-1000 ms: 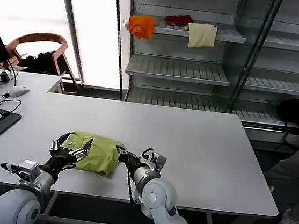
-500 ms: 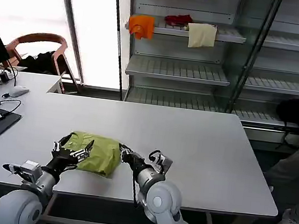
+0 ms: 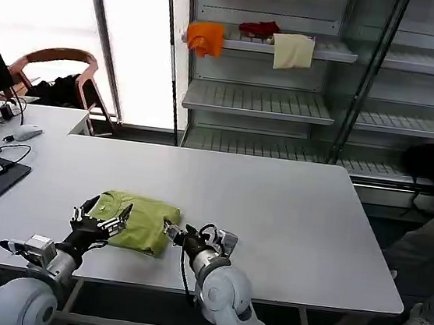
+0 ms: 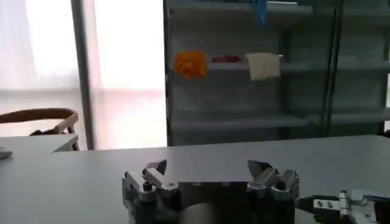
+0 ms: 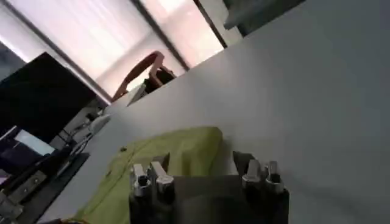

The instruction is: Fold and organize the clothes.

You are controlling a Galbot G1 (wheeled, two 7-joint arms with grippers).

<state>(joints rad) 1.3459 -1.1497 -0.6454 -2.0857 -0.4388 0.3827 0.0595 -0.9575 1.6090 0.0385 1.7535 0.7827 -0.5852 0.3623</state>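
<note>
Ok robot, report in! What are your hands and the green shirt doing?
Left gripper open at shirt's left edge. Right gripper open at its right edge. Shirt folded on table. Nothing in the way.

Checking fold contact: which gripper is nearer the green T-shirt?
Right. The left gripper is held higher, by the green T-shirt's left edge; the right gripper sits at its right edge.

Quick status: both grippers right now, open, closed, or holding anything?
Left gripper: open, at the near left edge of the green T-shirt, holding nothing.
Right gripper: open, empty, at the shirt's right edge.
</note>
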